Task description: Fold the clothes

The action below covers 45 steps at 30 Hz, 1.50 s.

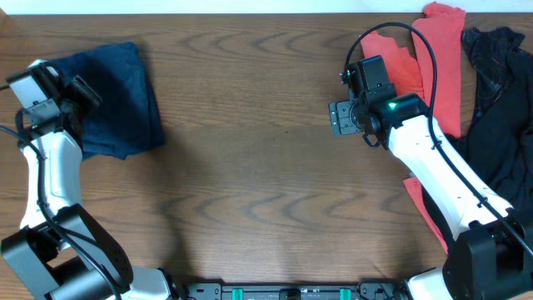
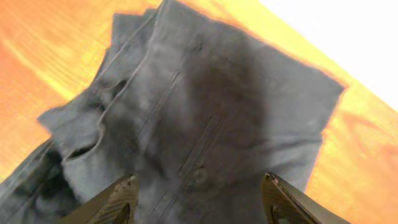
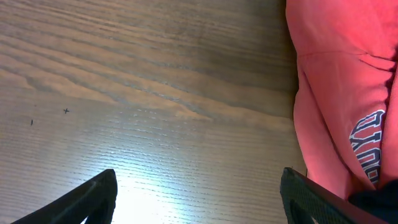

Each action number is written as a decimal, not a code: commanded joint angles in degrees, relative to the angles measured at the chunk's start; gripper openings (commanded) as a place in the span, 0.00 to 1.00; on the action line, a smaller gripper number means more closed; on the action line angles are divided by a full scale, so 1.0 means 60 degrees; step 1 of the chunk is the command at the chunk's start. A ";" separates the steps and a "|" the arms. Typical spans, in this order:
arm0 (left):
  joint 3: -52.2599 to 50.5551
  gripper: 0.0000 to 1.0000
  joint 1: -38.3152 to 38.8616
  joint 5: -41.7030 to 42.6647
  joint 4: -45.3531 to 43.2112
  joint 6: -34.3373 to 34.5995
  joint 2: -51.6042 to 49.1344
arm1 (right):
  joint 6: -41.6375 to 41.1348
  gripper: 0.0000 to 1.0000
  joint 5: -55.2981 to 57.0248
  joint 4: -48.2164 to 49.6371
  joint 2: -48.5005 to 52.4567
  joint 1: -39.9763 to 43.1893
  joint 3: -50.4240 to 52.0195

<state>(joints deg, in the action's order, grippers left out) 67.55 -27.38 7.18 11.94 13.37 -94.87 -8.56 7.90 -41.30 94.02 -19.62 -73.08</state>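
A folded dark navy-blue garment (image 1: 121,96) lies at the table's far left; it fills the left wrist view (image 2: 205,118). My left gripper (image 1: 79,92) hovers over its left part, open and empty (image 2: 198,186). A red shirt with white lettering (image 1: 433,67) lies at the far right; its edge shows in the right wrist view (image 3: 336,93). A black garment (image 1: 500,108) lies beside it at the right edge. My right gripper (image 1: 343,117) is open and empty (image 3: 199,180) above bare wood, just left of the red shirt.
The wooden table (image 1: 266,167) spreads between the two piles. Its far edge (image 1: 250,10) runs along the top of the overhead view. The arm bases (image 1: 283,292) stand at the near edge.
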 commanded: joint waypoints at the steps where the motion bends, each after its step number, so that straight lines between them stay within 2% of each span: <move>1: -0.0036 0.65 -0.0153 -0.1086 0.0331 -0.0211 -0.0605 | 0.0004 0.82 0.0000 -0.0055 0.0011 0.0087 -0.0062; 5: -0.0051 0.65 -0.0426 -0.1982 0.0576 -0.0215 -0.1279 | 0.0004 0.82 0.0004 -0.0073 0.0011 0.0087 -0.0062; 11: -0.0051 0.65 -0.1198 -0.1956 0.0754 0.0146 -0.2208 | 0.0000 0.82 0.0004 -0.0248 0.0011 0.0087 -0.0062; 17: -0.0047 0.65 -0.1173 0.0812 0.0350 -0.0255 -0.1723 | -0.0729 0.85 0.0000 -0.0073 0.0007 0.0157 -0.0062; 18: -0.0047 0.65 -0.1060 0.0998 0.0353 -0.0364 -0.1504 | -0.0980 0.85 -0.0007 -0.0033 0.0011 0.0204 -0.0062; 22: -0.0047 0.72 -0.0237 0.1311 0.0393 -0.0991 -0.0357 | -0.1290 0.99 -0.0317 0.0368 0.0007 0.0474 -0.0062; 28: -0.0047 0.83 0.1956 0.1253 0.0769 -0.2131 0.0998 | -0.1759 0.99 -0.0408 0.1071 0.0007 0.1075 -0.0062; 31: -0.0047 0.92 0.3064 0.1155 0.1610 -0.2127 0.1228 | -0.1566 0.99 -0.0696 0.1249 0.0007 0.1439 -0.0069; 33: -0.0047 0.93 0.3566 0.1155 0.2594 -0.2120 0.1330 | -0.1198 0.99 -0.1049 0.1140 -0.0051 0.1727 -0.0073; 36: -0.0047 0.93 0.3934 0.1162 0.4393 -0.1982 0.1756 | -0.1209 0.99 -0.1570 0.0375 -0.0506 0.2280 -0.0073; 39: -0.0051 0.93 0.3952 0.1162 0.5574 -0.1982 0.2510 | -0.1275 0.99 -0.1523 -0.0248 -0.1348 0.2736 -0.0058; 45: -0.0601 0.93 0.4131 0.1224 0.5781 -0.2127 0.5326 | -0.1286 0.99 -0.0776 -0.0787 -0.3847 0.2801 0.0426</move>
<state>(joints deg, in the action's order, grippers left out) 65.91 -3.31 14.48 46.92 1.58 -71.24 -16.51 0.99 -45.58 78.50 -2.37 -72.53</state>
